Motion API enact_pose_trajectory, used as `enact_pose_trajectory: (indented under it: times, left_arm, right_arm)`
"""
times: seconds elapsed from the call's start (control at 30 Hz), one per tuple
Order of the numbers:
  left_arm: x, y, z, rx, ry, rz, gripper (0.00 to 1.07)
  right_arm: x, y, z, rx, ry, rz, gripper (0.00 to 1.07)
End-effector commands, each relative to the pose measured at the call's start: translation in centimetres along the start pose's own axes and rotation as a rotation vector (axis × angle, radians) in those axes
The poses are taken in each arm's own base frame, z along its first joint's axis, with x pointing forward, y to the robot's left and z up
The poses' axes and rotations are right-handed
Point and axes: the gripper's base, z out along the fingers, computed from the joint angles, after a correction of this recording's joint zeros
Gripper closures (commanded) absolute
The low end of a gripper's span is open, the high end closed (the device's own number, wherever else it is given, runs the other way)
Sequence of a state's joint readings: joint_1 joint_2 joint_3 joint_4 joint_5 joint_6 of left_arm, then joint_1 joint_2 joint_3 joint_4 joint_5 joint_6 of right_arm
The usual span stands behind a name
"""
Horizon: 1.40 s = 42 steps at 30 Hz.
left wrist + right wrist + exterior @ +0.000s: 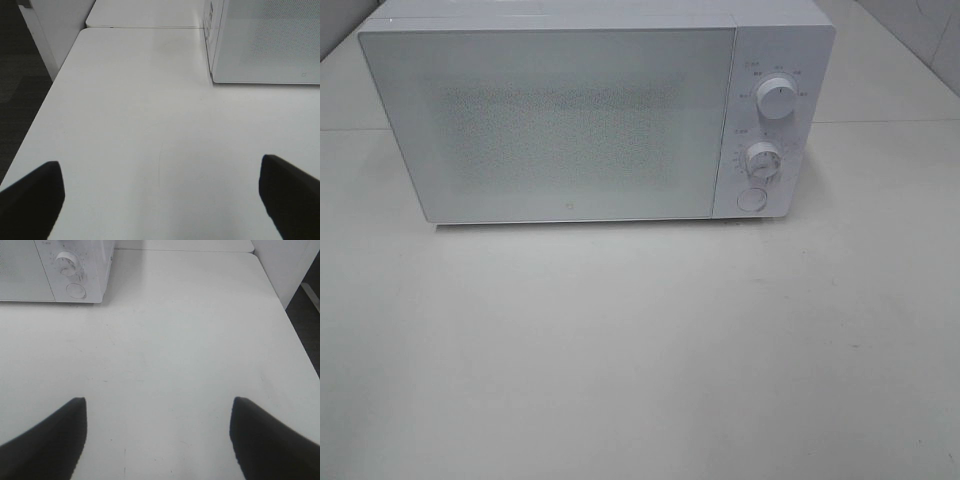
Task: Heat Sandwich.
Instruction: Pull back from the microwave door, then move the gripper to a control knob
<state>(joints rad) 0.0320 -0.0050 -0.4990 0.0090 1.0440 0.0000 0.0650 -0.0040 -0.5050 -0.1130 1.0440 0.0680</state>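
Observation:
The sandwich is out of view in every frame. A white microwave (590, 110) stands at the back of the white table (640, 350) with its door closed; two dials (777, 98) and a round button (752, 199) sit on its right panel. Neither arm shows in the exterior high view. In the left wrist view my left gripper (161, 195) is open over bare table, its dark fingers (30, 200) wide apart, the microwave's corner (265, 40) ahead. My right gripper (159, 435) is open too, empty, with the microwave's control panel (75, 270) ahead of it.
The table's left edge (45, 100) drops to a dark floor beside a white panel. On the right side, the table's edge (290, 325) also borders dark floor. A seam (145, 27) joins a second table behind.

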Motion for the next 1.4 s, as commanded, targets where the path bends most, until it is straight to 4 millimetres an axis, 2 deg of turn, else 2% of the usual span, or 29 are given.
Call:
enact_pose_trajectory:
  times: [0.03, 0.23, 0.47, 0.9, 1.4]
  left_arm:
    - [0.2, 0.0, -0.3, -0.004, -0.032, 0.000, 0.07]
    - [0.2, 0.0, -0.3, -0.004, -0.032, 0.000, 0.07]
    - [0.2, 0.0, -0.3, -0.004, -0.032, 0.000, 0.07]
    - [0.2, 0.0, -0.3, -0.004, -0.032, 0.000, 0.07]
    - [0.2, 0.0, -0.3, -0.004, -0.032, 0.000, 0.07]
  right_arm:
    - [0.2, -0.1, -0.3, 0.011, -0.031, 0.000, 0.31]
    - [-1.1, -0.1, -0.8, 0.009, -0.056, -0.001, 0.31]
    - [-2.9, 0.1, 0.1, 0.002, -0.054, -0.008, 0.31]
    - [-6.1, 0.6, 3.8, -0.010, -0.016, -0.029, 0.31]
    - [-8.6, 1.3, 8.3, -0.031, 0.003, -0.043, 0.31]
